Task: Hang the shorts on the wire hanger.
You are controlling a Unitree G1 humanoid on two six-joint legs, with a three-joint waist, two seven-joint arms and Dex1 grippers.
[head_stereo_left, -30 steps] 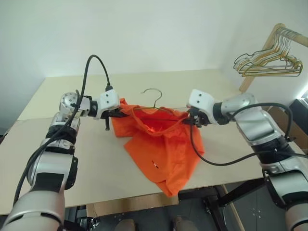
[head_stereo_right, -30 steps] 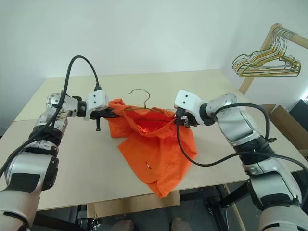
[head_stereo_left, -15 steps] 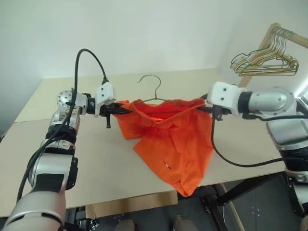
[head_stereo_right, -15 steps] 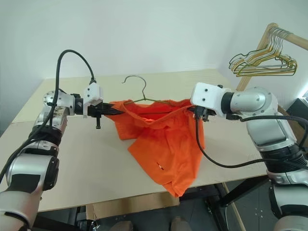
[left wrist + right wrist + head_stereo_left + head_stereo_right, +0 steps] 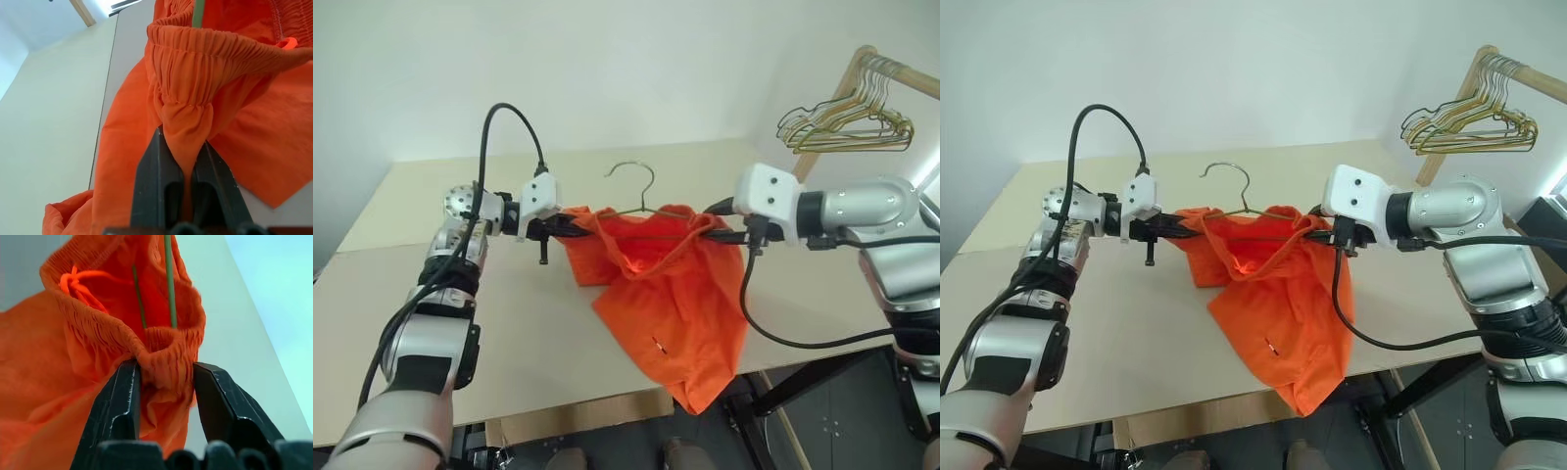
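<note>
Pale surface point(image 5: 460, 323) at centre frame: left pincer point(image 5: 183, 161) clamps the shorts point(image 5: 671, 284) waistband, right pincer point(image 5: 164, 377) is open around its other end, wire hanger point(image 5: 641, 191) threaded inside; small white mark unreadable.

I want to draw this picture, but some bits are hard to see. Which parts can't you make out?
- Thin green wire hanger: its lower bar and shoulder ends sit inside the bright orange shorts in the eye views.
- Tiny white mark on the shorts: too small to read.
- Bunched gold wire hangers on the wooden rack: too tangled to count.
</note>
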